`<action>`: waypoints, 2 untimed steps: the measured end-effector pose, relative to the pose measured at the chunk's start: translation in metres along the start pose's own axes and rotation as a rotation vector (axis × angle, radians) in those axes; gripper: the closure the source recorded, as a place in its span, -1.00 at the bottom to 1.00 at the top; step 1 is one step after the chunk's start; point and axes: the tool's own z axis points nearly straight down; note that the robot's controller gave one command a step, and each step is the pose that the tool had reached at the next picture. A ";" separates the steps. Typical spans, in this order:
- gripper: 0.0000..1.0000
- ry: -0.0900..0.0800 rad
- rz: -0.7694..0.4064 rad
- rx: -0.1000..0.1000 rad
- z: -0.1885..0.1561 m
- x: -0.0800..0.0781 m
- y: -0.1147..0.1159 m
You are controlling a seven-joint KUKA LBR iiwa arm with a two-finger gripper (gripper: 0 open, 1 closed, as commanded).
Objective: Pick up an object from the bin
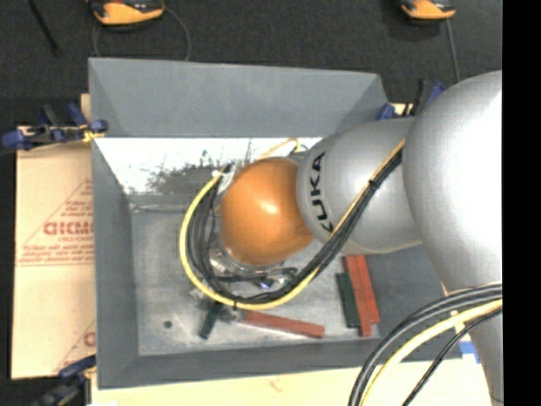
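Room lies open on the left of the grey bin (114, 252): bare floor from the left wall to the cable loop, with one small dark speck (167, 324) near the front. At mid-floor the orange wrist cover (264, 214) points down, with yellow and black cables (188, 244) looping round its left side. The gripper (245, 282) sits beneath it, low over the floor; whether it is clenched or released I cannot tell. Just below it, near the front wall, lie a dark green piece (208, 320) and a long red-brown stick (283, 326). Further right, a green bar (347, 301) and a red bar (362, 293) lie side by side under the silver arm (372, 197), which slants in from the right.
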 end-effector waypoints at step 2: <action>1.00 -0.004 -0.015 0.002 -0.048 0.006 0.017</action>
